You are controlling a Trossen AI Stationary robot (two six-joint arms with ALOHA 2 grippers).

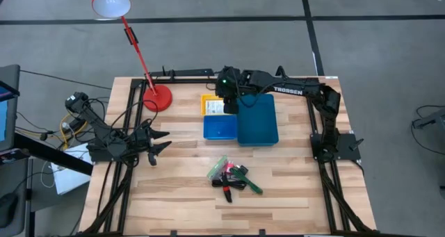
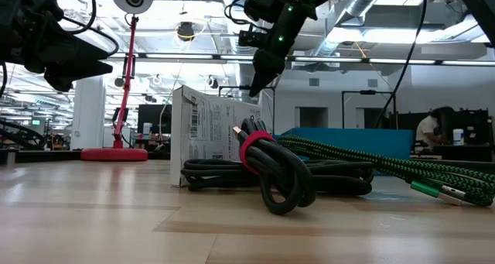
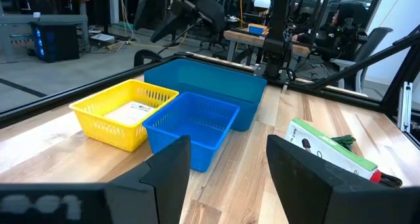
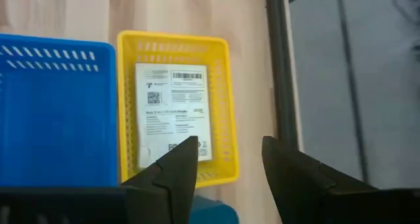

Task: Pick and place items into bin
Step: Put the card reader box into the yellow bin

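1 white labelled box already lies flat in the yellow tray; the right gripper hangs above it, fingers parted and empty. the left gripper waits open near the lamp. tangled cords could drag neighbours when lifted.

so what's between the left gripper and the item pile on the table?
Bare wood. In the high view nothing lies between the left gripper and the pile of cords and box; the bins sit farther back.
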